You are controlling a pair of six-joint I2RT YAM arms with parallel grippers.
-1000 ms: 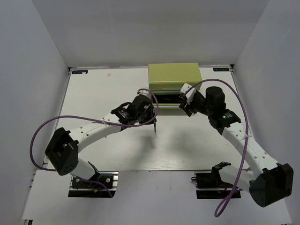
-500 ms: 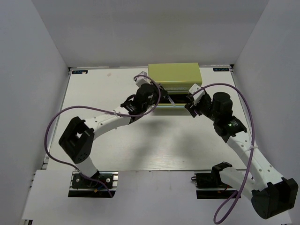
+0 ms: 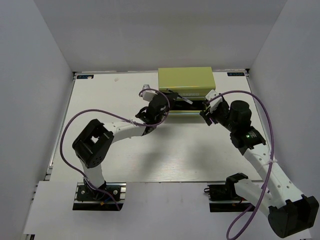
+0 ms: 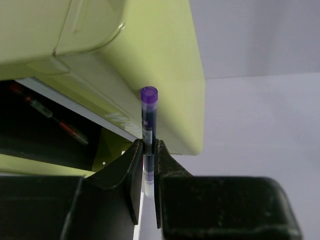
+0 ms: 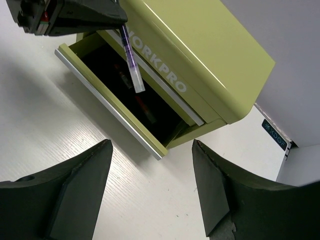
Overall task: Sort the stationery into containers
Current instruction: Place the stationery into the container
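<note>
Left claw [image 4: 148, 148]: fingers clamped on a thin purple-tipped plastic pen [image 4: 148, 112], pinched roughly mid-barrel, with the tipped end sticking out past the fingertips. The pen appears to hang over the pulled-out lower drawer [image 5: 107, 102] of the olive yellow-green metal tool chest [image 5: 200, 47], which sits at the far edge of the white counter [image 3: 110, 150]. Right claw [image 5: 150, 150]: fingers wide apart, holding nothing, near the drawer front.

Handling (judgement): pen is light and stiff, with a smooth barrel. The narrow pinch could let it pivot or slide, so a hold near the middle suits. A short drop should not harm it.

Not resolved:
- Drawer interior is dark. One thin red-marked pen [image 4: 52, 117] shows; other contents are unclear.
- The pen's rear end is hidden between the fingers in the left wrist view.
- The top view is too small to confirm whether the pen is above the opening or the front rail.
</note>
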